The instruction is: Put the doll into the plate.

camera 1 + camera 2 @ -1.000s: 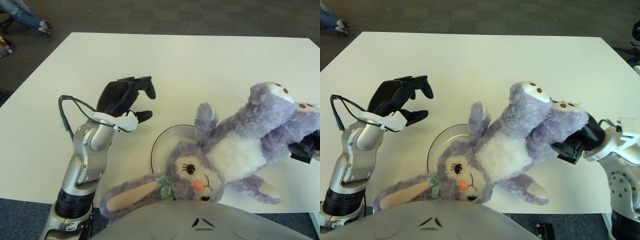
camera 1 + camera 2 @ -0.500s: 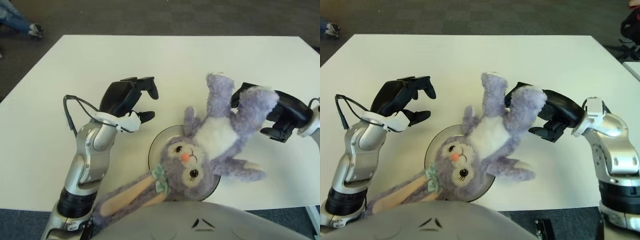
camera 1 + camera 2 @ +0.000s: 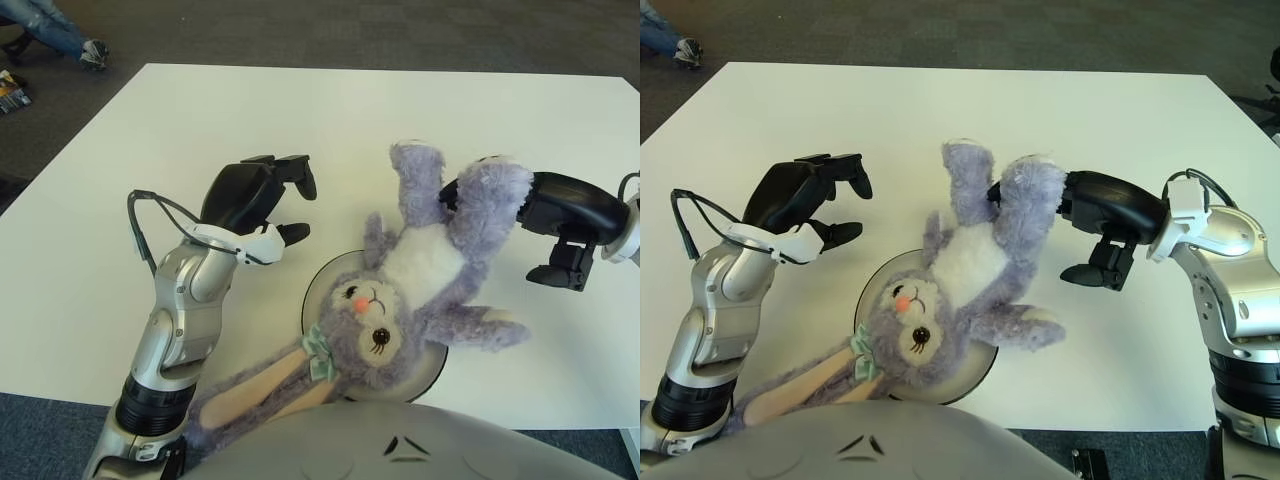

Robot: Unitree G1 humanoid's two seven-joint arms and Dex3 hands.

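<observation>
The doll [image 3: 960,265] is a purple plush bunny with a white belly. Its head lies face up on the round plate [image 3: 865,295] near the table's front edge. Its legs point up and away from me. Both long ears trail off the plate to the front left. My right hand [image 3: 1070,215] comes in from the right. Its fingers are hooked around the doll's right leg [image 3: 1030,195], and its thumb hangs below, clear of the plush. My left hand [image 3: 300,208] is empty, just left of the plate.
The white table [image 3: 300,110] stretches bare behind the doll. Its front edge [image 3: 60,395] runs close to the plate. A person's shoes [image 3: 90,52] rest on the dark carpet at the far left. My grey torso [image 3: 400,455] fills the bottom.
My right hand has carried the doll left and down by its leg. The doll's head has come onto the plate and its body has swung more upright. My left hand has stayed still.
</observation>
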